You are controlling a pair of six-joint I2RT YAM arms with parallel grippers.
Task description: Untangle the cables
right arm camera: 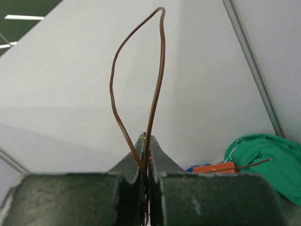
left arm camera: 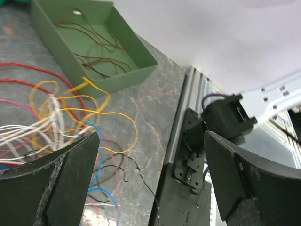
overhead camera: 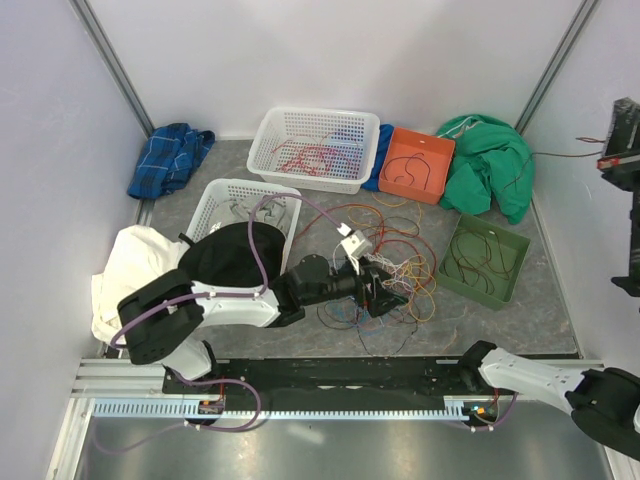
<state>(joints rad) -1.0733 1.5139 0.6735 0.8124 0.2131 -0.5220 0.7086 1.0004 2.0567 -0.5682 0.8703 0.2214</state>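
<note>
left hand (overhead camera: 388, 295): spread wide, nothing held, low over the tangle of cables (overhead camera: 400, 262) at mid-surface (overhead camera: 540, 330). right hand (overhead camera: 622, 140): raised at the far right edge.
left wrist: fingers (left arm camera: 66, 183) far apart, cables just beyond them, green tray (left arm camera: 127, 77) with brown strands behind.
right wrist: hand pinched tight on a brown cable (right arm camera: 162, 52) looping upward.

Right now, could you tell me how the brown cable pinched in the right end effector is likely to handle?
The brown cable probably has some stiffness: its loop keeps an open arch beyond the shut right end effector instead of collapsing. It looks very thin, so it is likely light. Being so thin, it might slip from the grip if tugged.
</note>
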